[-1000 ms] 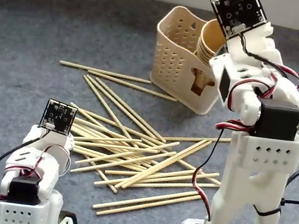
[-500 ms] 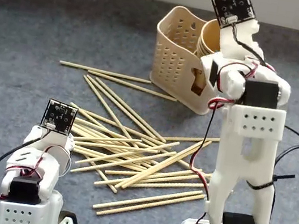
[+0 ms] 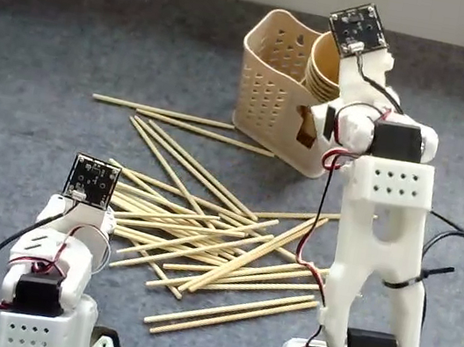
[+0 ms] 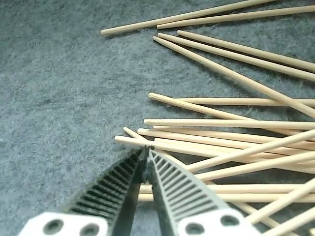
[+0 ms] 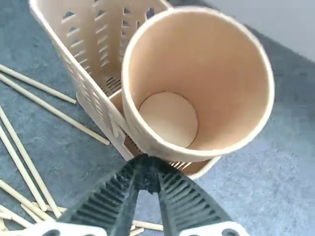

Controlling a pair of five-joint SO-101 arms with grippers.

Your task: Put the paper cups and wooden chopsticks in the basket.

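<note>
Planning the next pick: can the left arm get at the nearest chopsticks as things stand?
Probably yes. The left gripper sits shut right at the ends of the chopsticks, with nothing between; it would need to open first.

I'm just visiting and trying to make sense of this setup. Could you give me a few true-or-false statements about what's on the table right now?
1. The paper cups sit stacked inside the basket. True.
2. All the chopsticks are already in the basket. False: they lie scattered on the grey surface.
3. The left gripper is shut, just above the chopsticks. True.
4. The right gripper is holding a chopstick. False: it is shut with nothing in it, close to the basket and cups.
</note>
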